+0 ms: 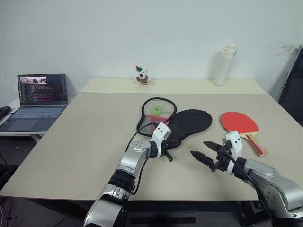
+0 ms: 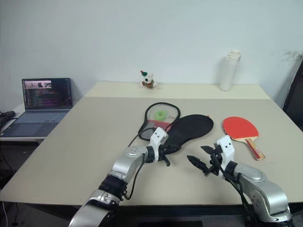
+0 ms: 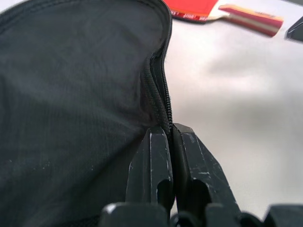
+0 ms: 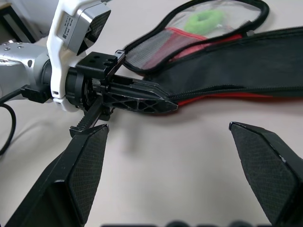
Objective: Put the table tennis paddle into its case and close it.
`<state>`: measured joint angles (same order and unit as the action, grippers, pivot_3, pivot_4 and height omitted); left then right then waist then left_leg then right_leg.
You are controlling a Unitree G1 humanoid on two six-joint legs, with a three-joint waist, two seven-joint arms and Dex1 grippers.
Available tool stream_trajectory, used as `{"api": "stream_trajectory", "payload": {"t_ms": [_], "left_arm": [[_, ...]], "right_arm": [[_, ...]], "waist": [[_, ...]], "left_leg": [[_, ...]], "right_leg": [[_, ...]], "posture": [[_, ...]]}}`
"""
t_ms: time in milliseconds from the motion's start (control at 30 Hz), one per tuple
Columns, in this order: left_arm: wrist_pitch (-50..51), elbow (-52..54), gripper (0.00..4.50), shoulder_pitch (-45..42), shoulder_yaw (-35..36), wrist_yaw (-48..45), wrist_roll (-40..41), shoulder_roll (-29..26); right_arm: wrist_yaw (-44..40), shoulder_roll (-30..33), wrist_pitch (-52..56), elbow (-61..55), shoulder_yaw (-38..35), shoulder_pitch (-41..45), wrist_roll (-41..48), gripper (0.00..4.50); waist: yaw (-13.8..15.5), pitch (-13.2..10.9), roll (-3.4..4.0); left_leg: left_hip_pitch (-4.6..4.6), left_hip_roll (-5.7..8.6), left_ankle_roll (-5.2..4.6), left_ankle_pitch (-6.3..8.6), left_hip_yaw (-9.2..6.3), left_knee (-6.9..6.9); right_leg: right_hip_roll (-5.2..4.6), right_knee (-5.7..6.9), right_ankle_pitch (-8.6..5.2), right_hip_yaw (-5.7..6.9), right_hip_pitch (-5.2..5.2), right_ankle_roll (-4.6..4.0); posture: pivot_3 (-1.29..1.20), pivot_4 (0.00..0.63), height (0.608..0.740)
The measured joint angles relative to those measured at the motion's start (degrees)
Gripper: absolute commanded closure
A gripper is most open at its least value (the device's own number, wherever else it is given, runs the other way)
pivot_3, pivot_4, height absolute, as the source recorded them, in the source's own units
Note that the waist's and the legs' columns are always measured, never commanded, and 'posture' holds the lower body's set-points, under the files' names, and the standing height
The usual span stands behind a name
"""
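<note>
Evidently the left gripper [image 4: 163, 105] was pinching the zip edge of the case [image 1: 189, 124] mid-table, while the right gripper [image 1: 204, 152] hung spread just right of the case. The paddle [image 1: 240, 124] lay toward the right edge; fetching it seemed next.

Red paddle [image 1: 239, 122], black case [image 1: 189, 124] with red lining, green ring tag [image 1: 155, 109].

A plain white wall [image 1: 142, 28] backs a wide beige rectangular table [image 1: 85, 142], with an open dark grey laptop [image 1: 35, 101] on a lower side desk to the left, a small plush toy [image 1: 142, 75] and a tall white bottle [image 1: 226, 65] near the far edge
</note>
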<state>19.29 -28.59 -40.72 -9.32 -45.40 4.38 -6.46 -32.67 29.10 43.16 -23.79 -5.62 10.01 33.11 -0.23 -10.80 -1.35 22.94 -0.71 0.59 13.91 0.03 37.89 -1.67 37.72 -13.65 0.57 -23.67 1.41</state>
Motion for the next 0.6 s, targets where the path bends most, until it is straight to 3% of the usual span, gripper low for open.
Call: {"api": "stream_trajectory", "payload": {"t_ms": [133,300,600], "left_arm": [[0.66,0.25,3.04,0.05,-0.04,-0.02,0.11,0.22],[1.64,4.71,1.20,1.46,0.01,-0.79,1.13,-0.95],[4.43,15.07,1.20,9.67,6.46,-11.54,11.04,-14.94]], "right_arm": [[0.22,0.07,0.46,-0.30,0.00,-0.05,0.29,0.00],[1.69,0.07,1.09,-0.09,0.11,0.54,-0.40,0.00],[9.81,-4.96,8.80,7.31,-0.45,9.92,-0.22,0.00]], "waist": [[0.01,0.00,0.00],[-0.09,0.00,0.00],[-0.86,0.00,0.01]], "left_leg": [[0.01,0.00,0.00,0.00,0.00,0.00],[0.00,-0.03,0.00,0.00,-0.01,-0.02],[-0.06,-0.19,0.00,0.00,-0.11,-0.01]], "right_leg": [[-0.01,-0.01,0.00,-0.01,0.00,0.00],[0.00,-0.02,0.00,-0.04,0.00,0.00],[0.05,0.09,0.00,-0.05,-0.02,-0.06]], "posture": [[0.00,0.150,0.740],[0.00,0.150,0.740],[0.00,0.150,0.740]]}}
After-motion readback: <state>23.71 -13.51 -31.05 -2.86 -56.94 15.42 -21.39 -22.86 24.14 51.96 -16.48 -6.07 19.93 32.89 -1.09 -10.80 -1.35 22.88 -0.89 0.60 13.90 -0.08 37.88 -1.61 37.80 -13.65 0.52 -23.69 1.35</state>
